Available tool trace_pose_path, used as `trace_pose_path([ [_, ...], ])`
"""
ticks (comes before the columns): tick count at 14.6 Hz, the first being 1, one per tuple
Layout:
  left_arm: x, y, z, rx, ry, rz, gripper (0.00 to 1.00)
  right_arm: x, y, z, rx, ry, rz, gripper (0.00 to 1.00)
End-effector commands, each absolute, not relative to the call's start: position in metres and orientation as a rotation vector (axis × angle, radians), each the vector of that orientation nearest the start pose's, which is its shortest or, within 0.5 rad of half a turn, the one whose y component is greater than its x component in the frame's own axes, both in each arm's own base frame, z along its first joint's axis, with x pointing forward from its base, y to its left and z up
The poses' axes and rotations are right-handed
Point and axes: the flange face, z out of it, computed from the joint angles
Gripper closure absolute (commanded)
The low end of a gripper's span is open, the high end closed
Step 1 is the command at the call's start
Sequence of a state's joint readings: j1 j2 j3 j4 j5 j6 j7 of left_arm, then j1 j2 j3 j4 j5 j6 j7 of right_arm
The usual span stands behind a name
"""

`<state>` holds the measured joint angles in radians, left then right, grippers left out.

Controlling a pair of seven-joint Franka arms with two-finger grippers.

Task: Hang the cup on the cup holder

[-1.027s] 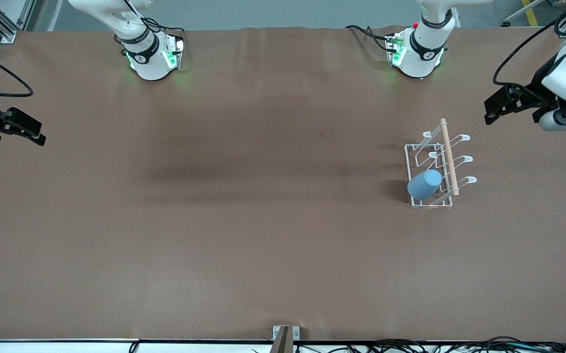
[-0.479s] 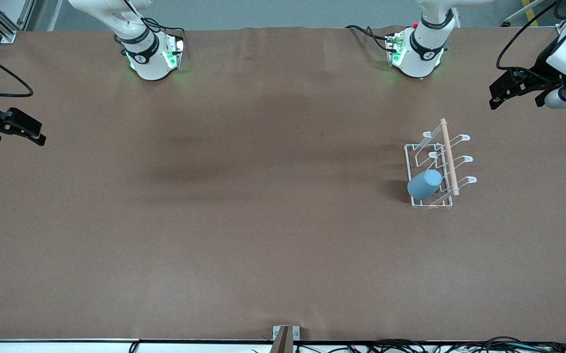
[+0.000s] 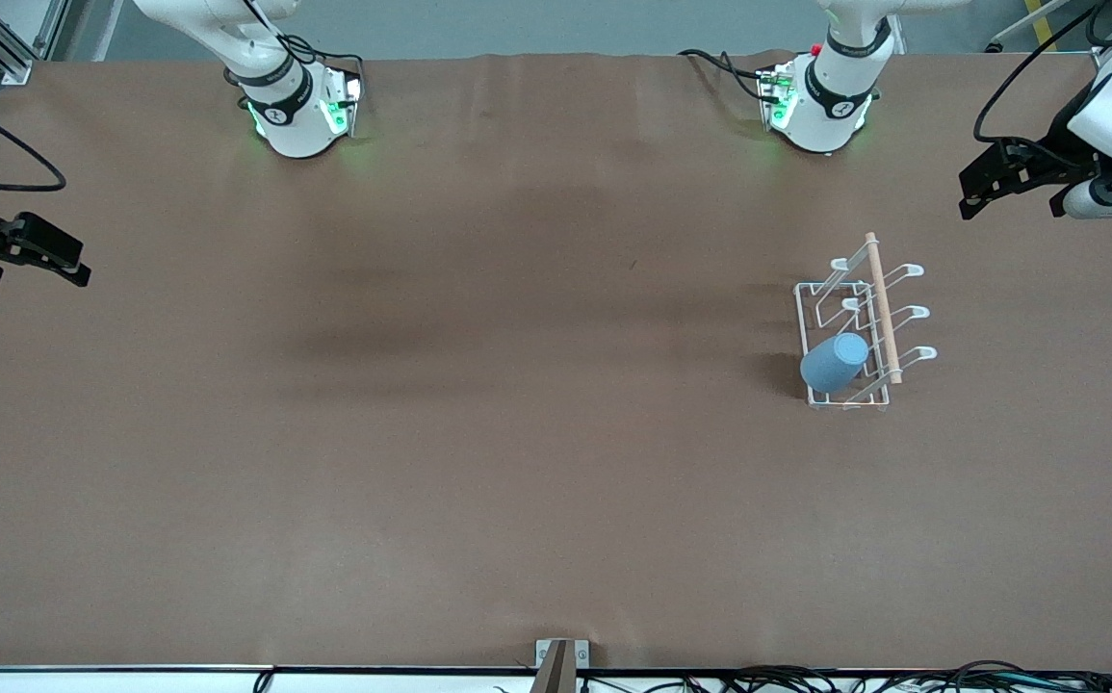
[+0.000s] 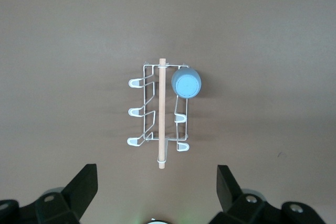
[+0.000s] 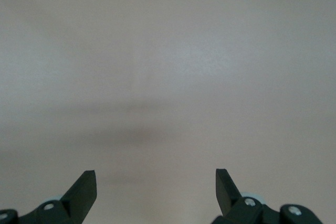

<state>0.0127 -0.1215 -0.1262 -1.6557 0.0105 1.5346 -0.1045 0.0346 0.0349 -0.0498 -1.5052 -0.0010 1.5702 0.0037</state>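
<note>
The light blue cup [image 3: 835, 362] sits upside down and tilted over one prong of the white wire cup holder [image 3: 882, 310], the prong nearest the front camera on the side toward the right arm's end. The left wrist view shows the cup [image 4: 186, 83] from above beside the holder's wooden rod [image 4: 161, 114]. My left gripper [image 3: 971, 197] hangs open and empty in the air at the left arm's end of the table, apart from the holder; its fingers [image 4: 84, 184] stand wide. My right gripper [image 3: 81, 264] waits open at the right arm's end, and in the right wrist view this gripper [image 5: 156, 182] is over bare table.
The brown table top [image 3: 517, 433] stretches between the two arms. The arm bases [image 3: 300, 111] stand along the edge farthest from the front camera. A small metal bracket [image 3: 561, 659] sits at the edge nearest that camera.
My left gripper has drawn away from the cup holder, toward the arm bases' edge of the table. The cup, the holder and the right arm have stayed put.
</note>
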Motion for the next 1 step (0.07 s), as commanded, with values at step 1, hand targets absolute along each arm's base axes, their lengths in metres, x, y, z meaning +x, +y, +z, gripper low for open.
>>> trace_pose_path([
  [1, 0.5176, -0.0613, 0.6476, -3.127, 0.033, -0.013, 0.00, 0.5638, -0.0094, 0.6355, -3.146, 0.031, -0.041, 0.00],
])
